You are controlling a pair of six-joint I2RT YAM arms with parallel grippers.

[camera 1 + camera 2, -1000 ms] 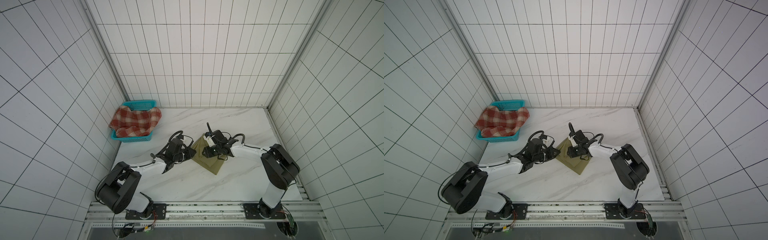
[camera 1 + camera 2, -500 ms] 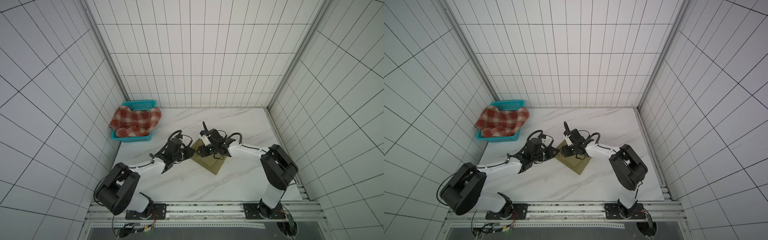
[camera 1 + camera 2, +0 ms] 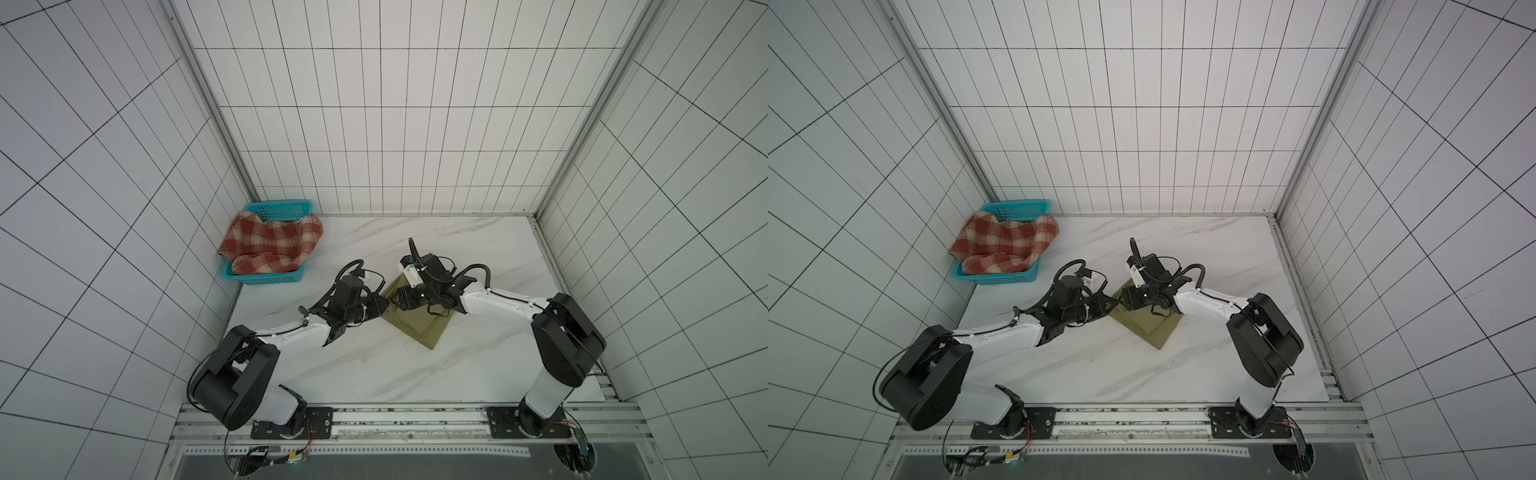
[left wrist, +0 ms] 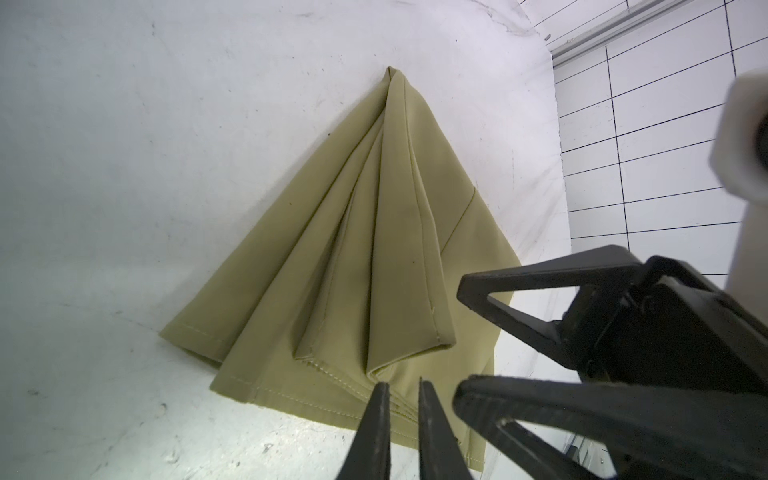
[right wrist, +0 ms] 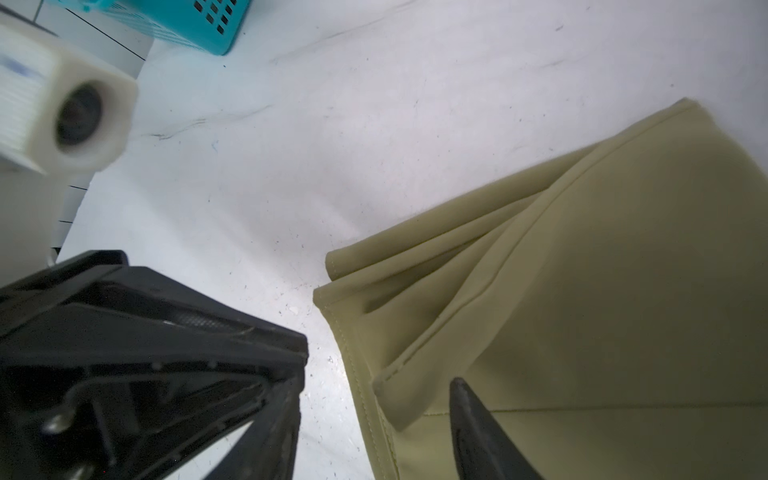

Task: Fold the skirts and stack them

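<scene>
Left wrist: olive skirt (image 4: 374, 249) hem below left claw (image 4: 403, 390); open tabletop (image 4: 124, 166) alongside.

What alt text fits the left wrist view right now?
An olive skirt, folded into fanned pleats, lies on a white marble table. The left tool hovers over its hem; the right tool hangs open just beside it.
</scene>
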